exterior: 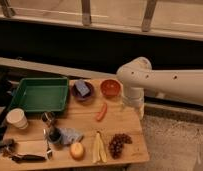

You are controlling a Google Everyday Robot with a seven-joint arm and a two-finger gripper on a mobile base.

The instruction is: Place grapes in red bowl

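Arm (pixel 165 81) bent at elbow beside red bowl (pixel 110 88); pincer (pixel 133 105) hangs just right of it, grip state cannot be told.

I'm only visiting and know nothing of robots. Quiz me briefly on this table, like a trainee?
1. True or false: the grapes already lie in the red bowl.
2. What lies just beside the grapes? A) banana B) green tray C) paper cup
3. Fill in: the gripper hangs beside the ____ bowl, not the dark bowl.
Key: 1 false; 2 A; 3 red.
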